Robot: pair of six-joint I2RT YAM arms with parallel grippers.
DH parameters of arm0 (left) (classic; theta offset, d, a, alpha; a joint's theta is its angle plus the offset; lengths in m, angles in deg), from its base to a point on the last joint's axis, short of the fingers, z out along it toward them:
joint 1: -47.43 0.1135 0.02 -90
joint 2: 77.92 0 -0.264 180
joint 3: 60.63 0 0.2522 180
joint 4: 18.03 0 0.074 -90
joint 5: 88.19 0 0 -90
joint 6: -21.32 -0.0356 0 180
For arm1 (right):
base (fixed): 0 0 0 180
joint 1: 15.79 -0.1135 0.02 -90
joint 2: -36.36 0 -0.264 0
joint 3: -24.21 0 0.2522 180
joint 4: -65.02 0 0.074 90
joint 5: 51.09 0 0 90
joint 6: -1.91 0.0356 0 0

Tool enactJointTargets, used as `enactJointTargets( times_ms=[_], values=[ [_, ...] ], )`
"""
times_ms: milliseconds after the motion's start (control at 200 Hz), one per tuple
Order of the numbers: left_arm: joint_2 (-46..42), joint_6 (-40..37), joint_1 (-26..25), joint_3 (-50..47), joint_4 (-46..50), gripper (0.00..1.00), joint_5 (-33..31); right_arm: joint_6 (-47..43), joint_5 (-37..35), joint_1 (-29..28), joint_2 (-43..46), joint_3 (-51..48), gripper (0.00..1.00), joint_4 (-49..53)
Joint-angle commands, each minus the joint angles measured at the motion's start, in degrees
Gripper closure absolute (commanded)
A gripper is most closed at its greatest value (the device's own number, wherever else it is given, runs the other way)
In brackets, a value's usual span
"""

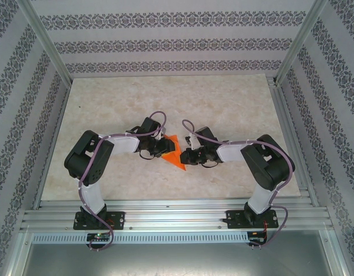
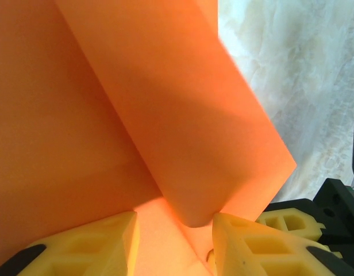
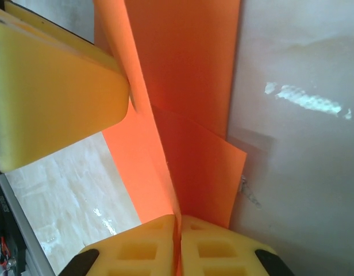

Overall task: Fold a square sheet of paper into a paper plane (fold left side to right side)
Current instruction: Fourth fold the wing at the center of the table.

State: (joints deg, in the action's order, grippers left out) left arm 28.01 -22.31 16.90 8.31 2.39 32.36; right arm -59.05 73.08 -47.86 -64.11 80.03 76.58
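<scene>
The orange paper (image 1: 174, 155), creased into a pointed shape, sits at the middle of the tabletop (image 1: 108, 103), right between your two grippers. Your right gripper (image 3: 178, 221) has its jaws pressed together on one edge, with the sheet standing up from the pinch. Your left gripper (image 2: 174, 221) is partly open, its fingers either side of a rounded fold that does not fill the gap. In the top view both arms bend with elbows outward and forearms angled in, so the grippers face each other across the paper.
</scene>
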Motion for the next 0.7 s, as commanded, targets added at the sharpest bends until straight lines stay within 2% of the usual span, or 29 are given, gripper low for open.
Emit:
enactJointTargets(
  times_ms=[0,455,694],
  values=[
    [1.38,-1.48,-0.48,0.15,2.43,0.60,-2.69,0.07,1.83,1.26,-0.65,-1.08,0.90,-0.43],
    [0.51,-1.81,-0.48,0.56,2.73,0.61,-2.23,-0.15,8.65,1.40,-3.53,1.06,0.92,-1.17],
    [1.25,-2.16,-0.46,0.74,3.39,0.61,-2.99,-2.04,6.79,1.34,-1.80,2.94,0.79,2.29]
  ],
)
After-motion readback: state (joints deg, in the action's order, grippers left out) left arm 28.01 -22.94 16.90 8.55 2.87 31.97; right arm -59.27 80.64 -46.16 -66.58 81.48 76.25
